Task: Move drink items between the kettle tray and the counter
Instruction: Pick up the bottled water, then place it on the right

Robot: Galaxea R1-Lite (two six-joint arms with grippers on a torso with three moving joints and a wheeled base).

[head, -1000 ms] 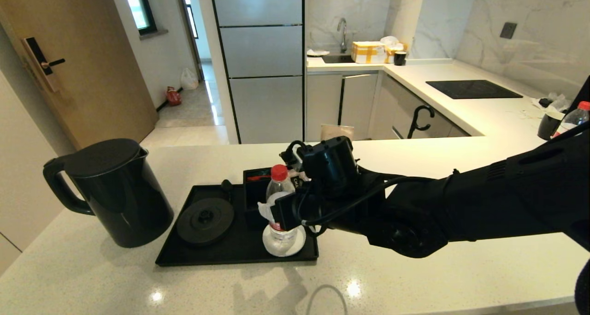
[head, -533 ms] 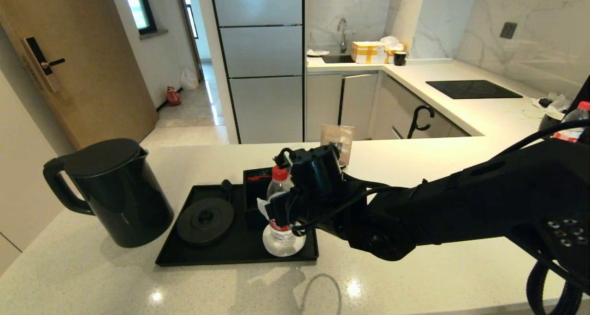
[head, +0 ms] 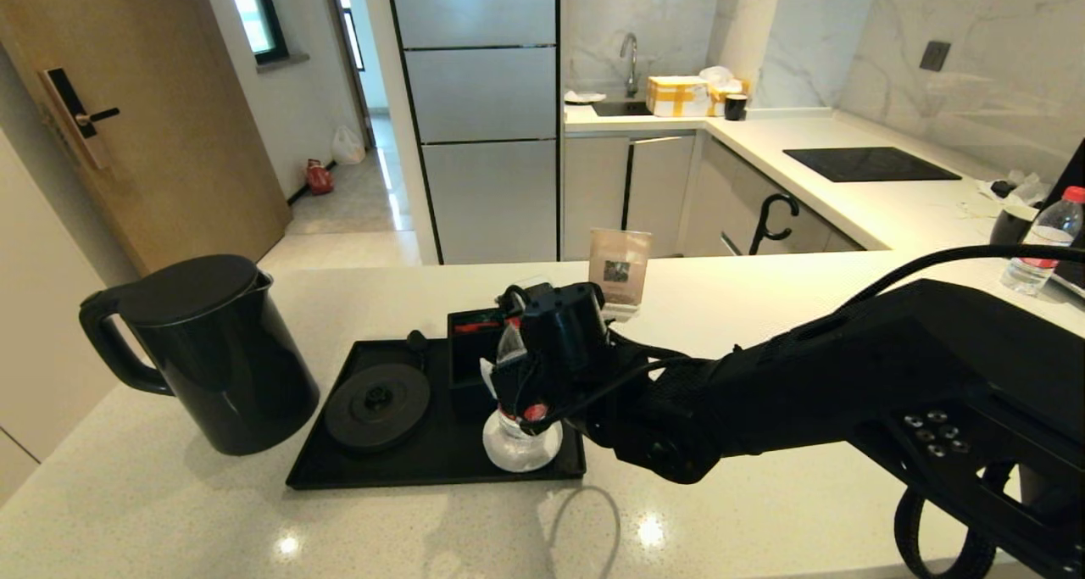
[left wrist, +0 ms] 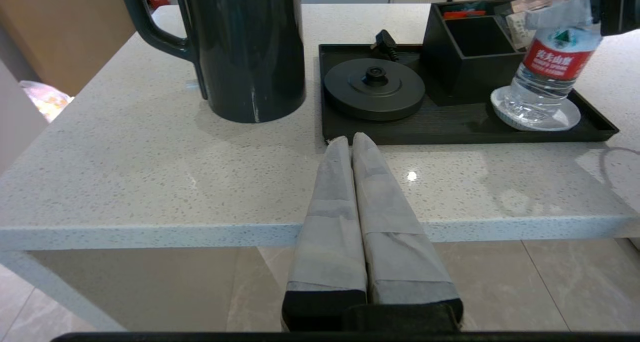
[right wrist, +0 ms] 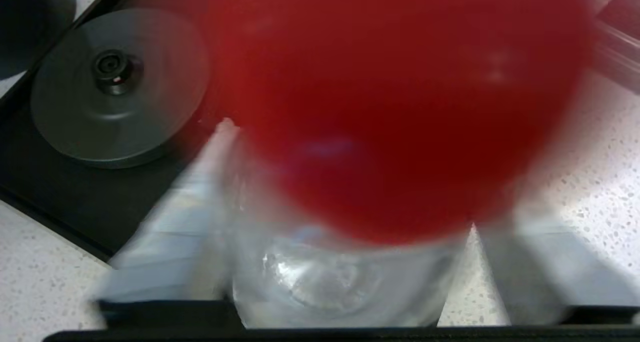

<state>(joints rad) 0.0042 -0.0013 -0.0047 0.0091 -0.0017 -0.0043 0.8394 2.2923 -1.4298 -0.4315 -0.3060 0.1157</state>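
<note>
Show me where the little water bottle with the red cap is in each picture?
Head view: the small clear plastic water bottle stands on the white round coaster, mostly hidden by the right gripper.
Left wrist view: far right, on the coaster.
Right wrist view: its red cap fills the picture.
Shared landmark: the round black kettle base.

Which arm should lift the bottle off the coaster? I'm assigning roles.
Right: its gripper already straddles the water bottle on the coaster. The left gripper sits shut at the counter edge.
</note>
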